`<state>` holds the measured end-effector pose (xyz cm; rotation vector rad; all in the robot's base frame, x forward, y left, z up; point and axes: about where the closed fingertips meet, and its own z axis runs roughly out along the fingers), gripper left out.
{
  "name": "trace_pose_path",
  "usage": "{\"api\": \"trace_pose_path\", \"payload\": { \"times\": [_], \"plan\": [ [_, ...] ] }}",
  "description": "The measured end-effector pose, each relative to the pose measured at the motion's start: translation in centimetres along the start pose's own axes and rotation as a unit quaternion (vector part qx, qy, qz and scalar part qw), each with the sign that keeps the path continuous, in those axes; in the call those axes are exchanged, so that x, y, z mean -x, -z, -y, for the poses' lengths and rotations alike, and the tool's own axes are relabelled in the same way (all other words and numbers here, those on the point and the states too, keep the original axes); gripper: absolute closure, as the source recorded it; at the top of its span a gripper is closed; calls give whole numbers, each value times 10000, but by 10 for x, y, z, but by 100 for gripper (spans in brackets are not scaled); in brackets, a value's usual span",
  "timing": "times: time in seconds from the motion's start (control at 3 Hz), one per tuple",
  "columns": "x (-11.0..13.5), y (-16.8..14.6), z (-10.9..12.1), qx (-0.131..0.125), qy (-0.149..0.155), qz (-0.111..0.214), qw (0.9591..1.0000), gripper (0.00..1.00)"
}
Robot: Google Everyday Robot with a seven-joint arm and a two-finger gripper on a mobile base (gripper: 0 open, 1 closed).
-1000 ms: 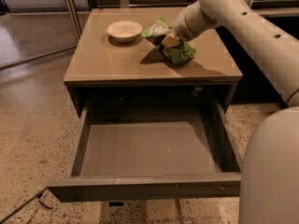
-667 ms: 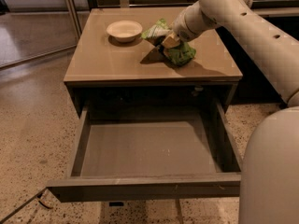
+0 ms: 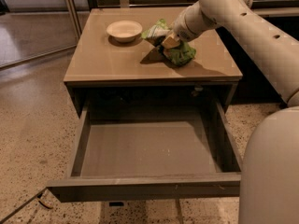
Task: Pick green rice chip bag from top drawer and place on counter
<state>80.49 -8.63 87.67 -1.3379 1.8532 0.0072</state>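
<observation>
is releasing the green chip bag (image 3: 183, 55) from the gripper (image 3: 168, 42), seemingly resting on the counter (image 3: 107, 64), right of the bowl (image 3: 124, 30). needs a full opening first, then a straight lift, without dragging foil along.

A shallow white bowl (image 3: 124, 30) sits upright near the far-left corner of the worktop (image 3: 107, 64), well back from the front edge, its shadow falling on the glossy surface. A speckled terrazzo floor (image 3: 28, 139) spreads out beyond the left edge, where a thin dark cable (image 3: 41, 200) trails at lower left. Two slanted metal poles (image 3: 70, 6) rise past the far-left corner.
</observation>
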Motion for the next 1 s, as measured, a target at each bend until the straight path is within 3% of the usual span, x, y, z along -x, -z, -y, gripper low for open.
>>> {"api": "trace_pose_path", "payload": {
  "times": [0.33, 0.67, 1.0],
  "plan": [
    [0, 0, 0, 0, 0, 0, 10000, 11],
    [0, 0, 0, 1, 0, 0, 10000, 0],
    [0, 0, 0, 1, 0, 0, 10000, 0]
  ]
}}
